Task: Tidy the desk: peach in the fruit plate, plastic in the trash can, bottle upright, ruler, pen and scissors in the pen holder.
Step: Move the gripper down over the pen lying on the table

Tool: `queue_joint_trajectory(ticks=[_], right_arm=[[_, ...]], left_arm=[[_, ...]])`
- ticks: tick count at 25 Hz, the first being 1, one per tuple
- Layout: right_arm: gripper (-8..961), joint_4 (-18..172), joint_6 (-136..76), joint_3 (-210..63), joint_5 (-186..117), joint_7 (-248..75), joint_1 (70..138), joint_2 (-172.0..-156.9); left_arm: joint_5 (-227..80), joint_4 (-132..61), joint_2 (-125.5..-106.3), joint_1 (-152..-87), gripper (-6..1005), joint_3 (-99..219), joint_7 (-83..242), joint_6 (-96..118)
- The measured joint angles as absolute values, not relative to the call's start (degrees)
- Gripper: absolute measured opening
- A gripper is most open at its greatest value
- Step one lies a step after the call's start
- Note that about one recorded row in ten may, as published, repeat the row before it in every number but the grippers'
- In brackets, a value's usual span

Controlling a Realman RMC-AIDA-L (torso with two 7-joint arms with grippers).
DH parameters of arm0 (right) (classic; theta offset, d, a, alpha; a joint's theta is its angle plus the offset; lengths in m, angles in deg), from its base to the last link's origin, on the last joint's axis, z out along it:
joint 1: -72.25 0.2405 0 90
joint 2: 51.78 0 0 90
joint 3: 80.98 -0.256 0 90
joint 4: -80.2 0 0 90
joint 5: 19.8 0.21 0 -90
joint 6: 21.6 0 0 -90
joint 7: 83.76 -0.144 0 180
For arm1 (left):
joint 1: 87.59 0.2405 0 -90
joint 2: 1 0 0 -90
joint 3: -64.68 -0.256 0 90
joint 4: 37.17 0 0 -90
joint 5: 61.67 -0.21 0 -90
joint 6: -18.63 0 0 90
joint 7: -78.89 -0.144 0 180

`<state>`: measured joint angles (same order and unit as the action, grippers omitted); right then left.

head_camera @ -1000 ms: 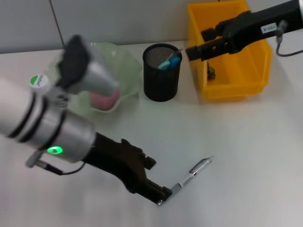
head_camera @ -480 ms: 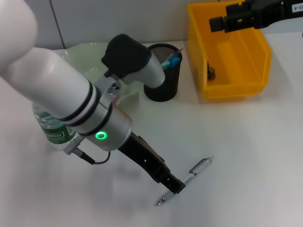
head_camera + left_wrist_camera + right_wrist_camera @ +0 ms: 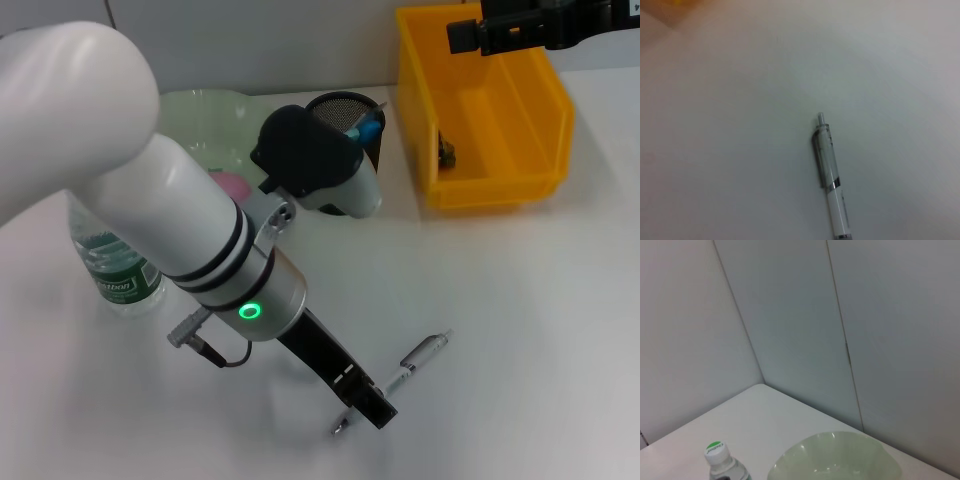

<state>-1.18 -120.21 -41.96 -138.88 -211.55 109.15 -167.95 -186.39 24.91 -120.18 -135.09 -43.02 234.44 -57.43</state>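
Head view: left gripper (image 3: 366, 403) low over the counter (image 3: 520, 320), right at the pen (image 3: 418, 361) near its tip end — can't tell if fingers are apart or clamped. Bottle (image 3: 115, 268) upright at left. Peach (image 3: 232, 184) in fruit plate (image 3: 195, 112). Scissors (image 3: 364, 128) in pen holder (image 3: 345, 112). Right gripper (image 3: 470, 36) above trash can (image 3: 485, 110) — finger state can't tell; something small and dark inside the can.

Left wrist: pen lies flat on counter, clip end visible.

Right wrist: bottle cap, plate rim, wall panels (image 3: 840, 325).
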Motion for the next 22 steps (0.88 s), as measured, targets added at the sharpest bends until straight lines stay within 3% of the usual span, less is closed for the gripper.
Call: queue_joint_trajectory(ticks=[22], right_arm=[[796, -0.77, -118.33, -41.67, -139.25, -210.78, 109.43, -167.97]], left_arm=[[-186.45, 25.75, -120.18, -134.88, 822, -50.53, 234.44, -53.1]])
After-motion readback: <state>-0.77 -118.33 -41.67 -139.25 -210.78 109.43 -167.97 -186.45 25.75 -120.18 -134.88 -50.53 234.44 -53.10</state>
